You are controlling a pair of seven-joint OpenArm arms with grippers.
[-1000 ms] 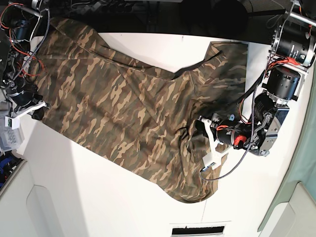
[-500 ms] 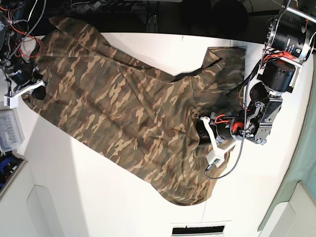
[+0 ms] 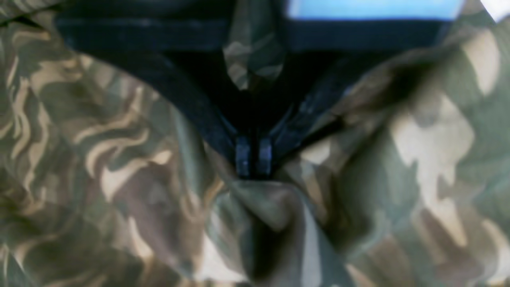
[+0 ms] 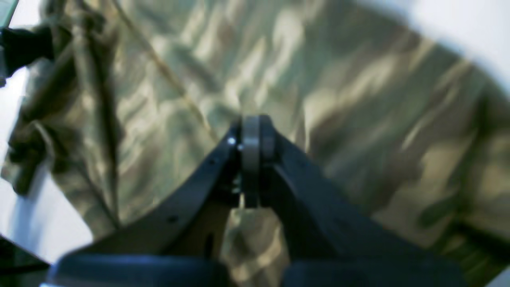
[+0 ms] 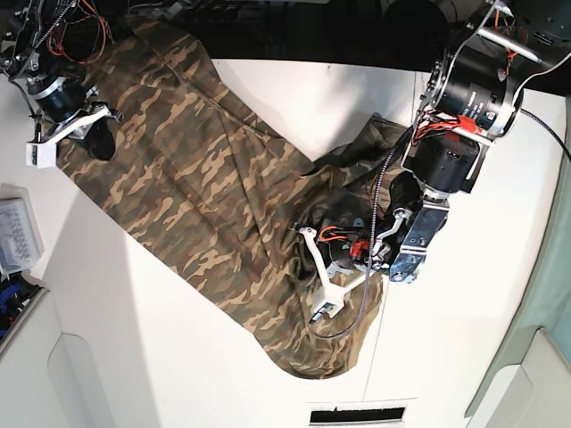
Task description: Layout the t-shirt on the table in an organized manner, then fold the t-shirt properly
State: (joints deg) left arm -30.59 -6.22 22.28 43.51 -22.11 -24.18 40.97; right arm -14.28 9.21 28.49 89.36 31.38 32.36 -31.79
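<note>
Both my end effectors, left and right, clamp the t-shirt; they've dragged it diagonally across the worktop, bunching it, so laying out remains unfinished.

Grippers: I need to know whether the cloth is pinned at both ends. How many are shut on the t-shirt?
2. The left gripper pinches the t-shirt near its middle; the right gripper clamps its far corner, at the base view's upper left.

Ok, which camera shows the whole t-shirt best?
The base view: the t-shirt lies diagonally across the table, nearly all visible. Each wrist view shows mostly blurred camouflage fabric pinched at its claw.
</note>
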